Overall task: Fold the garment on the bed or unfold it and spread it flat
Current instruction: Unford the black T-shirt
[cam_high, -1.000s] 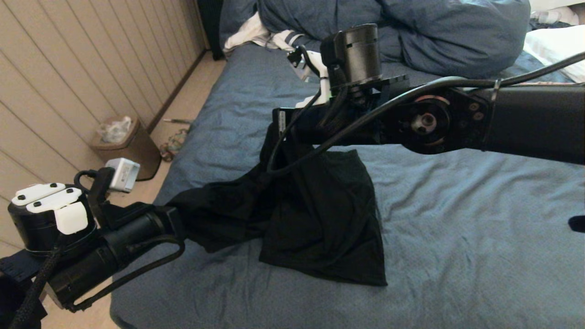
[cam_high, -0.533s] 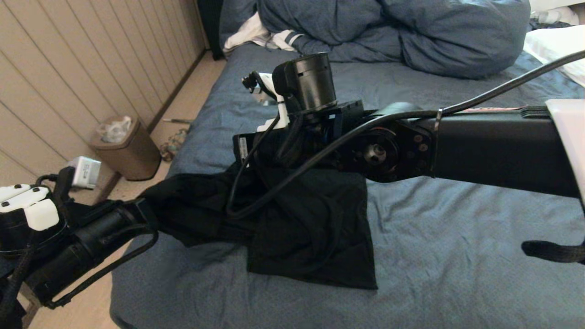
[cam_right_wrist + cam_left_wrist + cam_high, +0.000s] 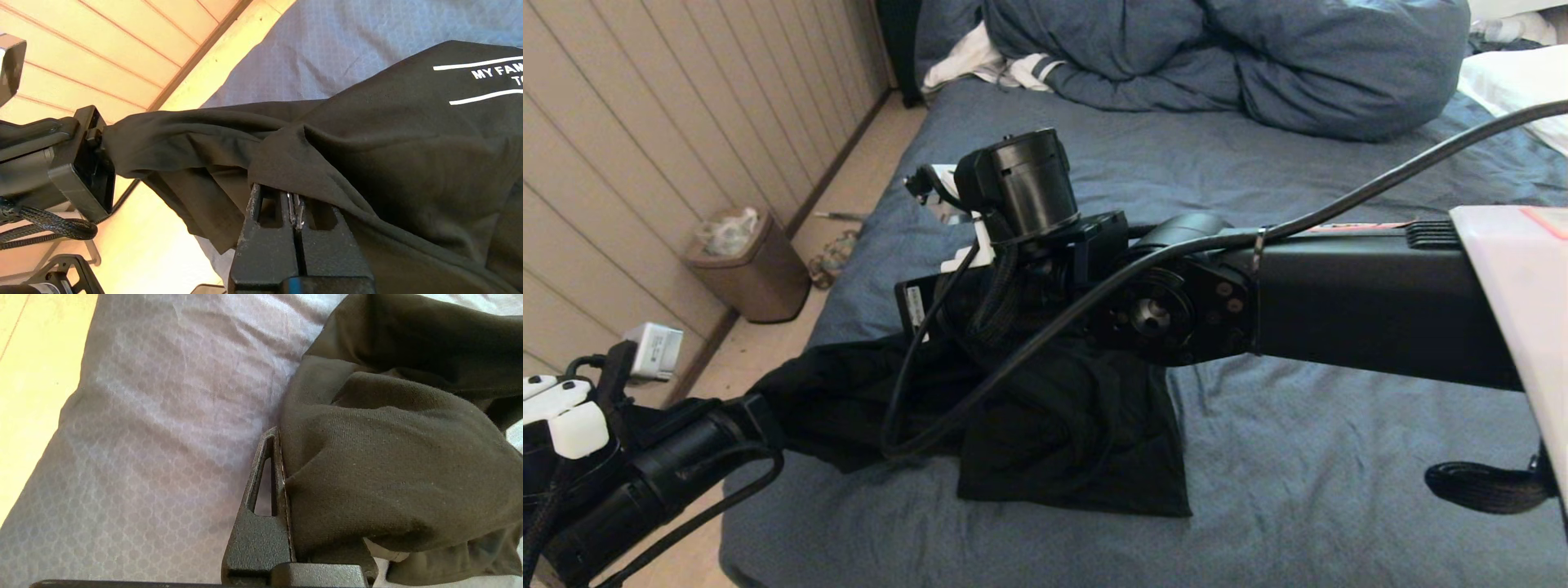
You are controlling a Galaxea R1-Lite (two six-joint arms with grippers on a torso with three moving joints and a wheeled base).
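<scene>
Black T-shirt [image 3: 1078, 441] is draped on the bed [image 3: 1339, 457], one end pinched by the left gripper [image 3: 760, 408] off the mattress edge, another fold clamped tight in the right gripper [image 3: 295, 204] above it.

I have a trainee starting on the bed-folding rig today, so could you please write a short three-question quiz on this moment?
1. True or false: both grippers are shut on the garment.
2. Which gripper holds cloth at the bed's left edge, near the floor?
A. left gripper
B. right gripper
3. Fill in: white ______ shows on the shirt in the right wrist view.

Key:
1. True; the jaws of both pinch black fabric.
2. A; the shirt stretches from it toward the right gripper.
3. Lettering.
</scene>
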